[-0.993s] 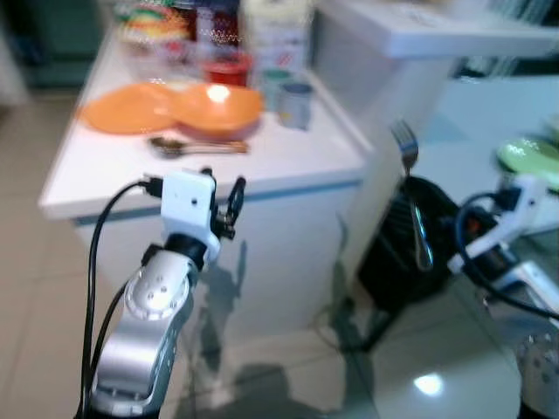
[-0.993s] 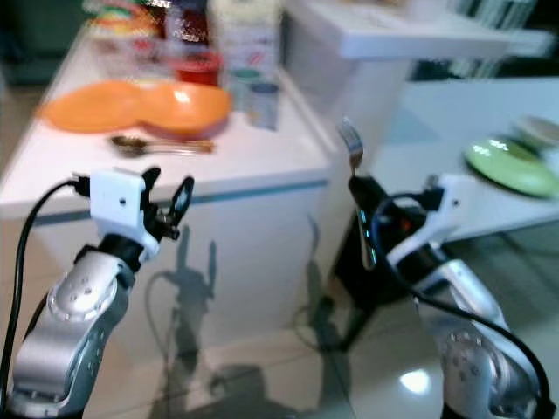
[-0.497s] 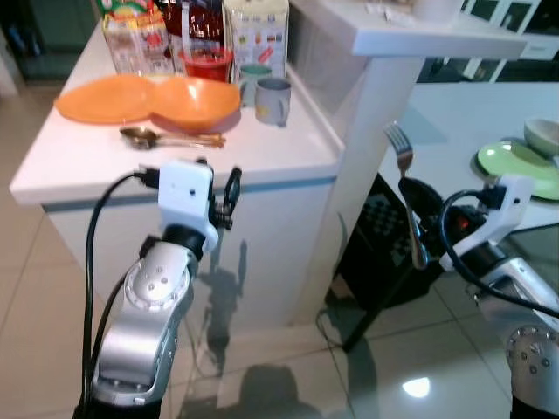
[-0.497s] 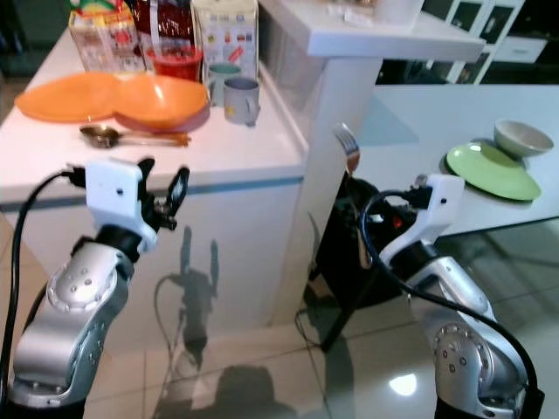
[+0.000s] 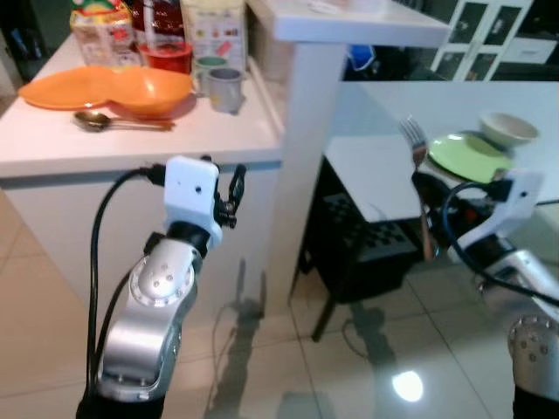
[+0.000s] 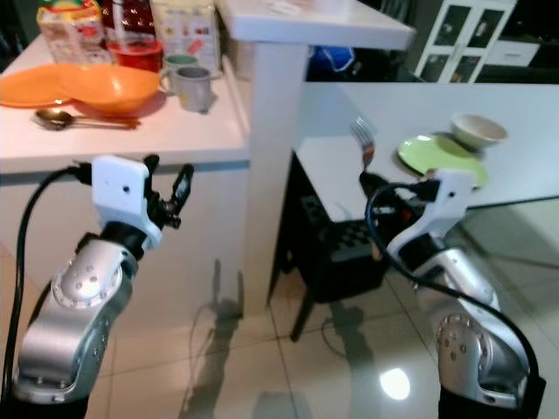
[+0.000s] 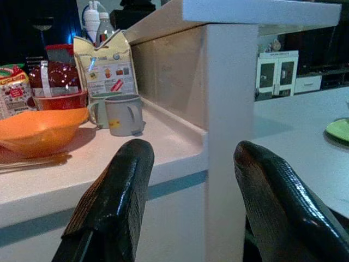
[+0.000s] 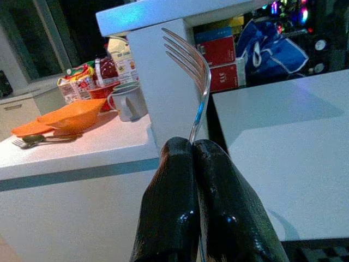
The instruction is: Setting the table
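Right pincer [image 8: 192, 164], fingers pressed together and clamped on the handle of a slim silver metal fork [image 8: 192, 71]; fork held upright, tines uppermost, in front of the near edge of a low white dining surface [image 6: 349, 166]. Farther back on that surface: a round pale-green plate [image 6: 439, 157], with a small cream bowl [image 6: 477, 129] just beyond it.

Left pincer [image 7: 191, 180], fingers [image 7: 117, 202] held well apart and gripping nothing, raised before the edge of a white counter surface [image 5: 131, 144]. On that counter: a wide orange bowl [image 5: 144, 87] touching a flat orange plate [image 5: 52, 87], a metal spoon [image 5: 109, 122] lying in front of both, a grey mug [image 5: 227, 87] beside a second pale mug [image 7: 97, 109], and cartons and packets [image 7: 106, 65] ranged behind. Glossy tiled floor [image 5: 349, 349] below.
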Controlling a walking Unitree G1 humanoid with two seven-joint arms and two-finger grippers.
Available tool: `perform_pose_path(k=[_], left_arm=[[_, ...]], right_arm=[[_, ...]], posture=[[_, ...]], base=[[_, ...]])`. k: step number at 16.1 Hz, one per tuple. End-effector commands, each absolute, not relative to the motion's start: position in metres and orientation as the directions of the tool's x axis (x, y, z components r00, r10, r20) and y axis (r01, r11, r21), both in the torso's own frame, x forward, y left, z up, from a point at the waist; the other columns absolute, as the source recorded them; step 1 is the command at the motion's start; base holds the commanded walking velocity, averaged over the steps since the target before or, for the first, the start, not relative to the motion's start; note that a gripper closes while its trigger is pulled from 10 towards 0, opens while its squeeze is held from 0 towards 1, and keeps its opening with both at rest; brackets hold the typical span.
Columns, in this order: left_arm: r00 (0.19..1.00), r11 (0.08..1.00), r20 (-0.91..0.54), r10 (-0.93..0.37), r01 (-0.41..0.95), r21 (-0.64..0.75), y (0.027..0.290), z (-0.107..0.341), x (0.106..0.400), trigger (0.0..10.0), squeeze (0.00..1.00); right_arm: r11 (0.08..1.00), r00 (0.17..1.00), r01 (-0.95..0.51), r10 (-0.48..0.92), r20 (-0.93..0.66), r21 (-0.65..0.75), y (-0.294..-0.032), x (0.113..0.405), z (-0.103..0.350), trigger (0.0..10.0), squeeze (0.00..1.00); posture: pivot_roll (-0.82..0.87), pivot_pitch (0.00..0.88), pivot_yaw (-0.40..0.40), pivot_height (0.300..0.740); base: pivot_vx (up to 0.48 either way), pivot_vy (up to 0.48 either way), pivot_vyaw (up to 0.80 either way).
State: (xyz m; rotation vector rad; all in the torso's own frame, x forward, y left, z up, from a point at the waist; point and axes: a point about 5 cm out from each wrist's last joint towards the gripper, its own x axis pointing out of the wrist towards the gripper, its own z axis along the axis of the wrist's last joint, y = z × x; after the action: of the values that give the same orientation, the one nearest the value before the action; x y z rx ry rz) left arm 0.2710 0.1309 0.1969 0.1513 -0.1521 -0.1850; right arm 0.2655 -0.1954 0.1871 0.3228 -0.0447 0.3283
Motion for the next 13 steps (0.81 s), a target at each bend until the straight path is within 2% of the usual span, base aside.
perform_pose_path(k=[1,4,5,7,9,13], left_arm=[[0.976,0.973,0.121,-0.181,0.16,0.169,0.1339,0.1948,0.2723,10.0,0.0],[0.976,0.972,0.119,-0.184,0.163,0.167,0.1328,0.1945,0.2727,10.0,0.0],[0.976,0.976,0.106,-0.192,0.178,0.124,0.1315,0.1934,0.2734,10.0,0.0],[0.977,0.978,0.065,-0.203,0.199,0.061,0.1309,0.1901,0.2754,10.0,0.0],[0.981,0.981,0.077,-0.179,0.172,0.088,0.1342,0.1917,0.277,10.0,0.0],[0.981,0.98,0.078,-0.177,0.168,0.107,0.1352,0.1915,0.2774,10.0,0.0]], right_arm=[[0.9,0.945,-0.326,0.304,0.118,0.289,-0.1957,0.267,0.193,10.0,0.0],[0.91,0.949,-0.314,0.295,0.111,0.27,-0.1984,0.2663,0.1904,10.0,0.0],[0.911,0.951,-0.31,0.289,0.113,0.271,-0.1991,0.266,0.1905,10.0,0.0],[0.913,0.953,-0.303,0.282,0.115,0.272,-0.2,0.2654,0.1906,10.0,0.0],[0.917,0.956,-0.293,0.27,0.117,0.269,-0.2009,0.2651,0.1908,10.0,0.0],[0.924,0.964,-0.263,0.242,0.108,0.276,-0.2047,0.2671,0.1899,10.0,0.0]], posture=[[0.04,0.0,-0.057,0.74],[0.04,0.0,-0.051,0.74],[0.04,0.0,-0.048,0.74],[0.03,0.0,-0.044,0.74],[0.03,0.0,-0.041,0.74],[0.03,0.0,-0.039,0.74]], base=[[0.0,-0.48,0.0],[0.0,-0.48,0.0],[0.0,0.0,0.0],[0.0,0.48,0.0],[0.0,0.48,0.0],[0.0,0.0,0.0]])
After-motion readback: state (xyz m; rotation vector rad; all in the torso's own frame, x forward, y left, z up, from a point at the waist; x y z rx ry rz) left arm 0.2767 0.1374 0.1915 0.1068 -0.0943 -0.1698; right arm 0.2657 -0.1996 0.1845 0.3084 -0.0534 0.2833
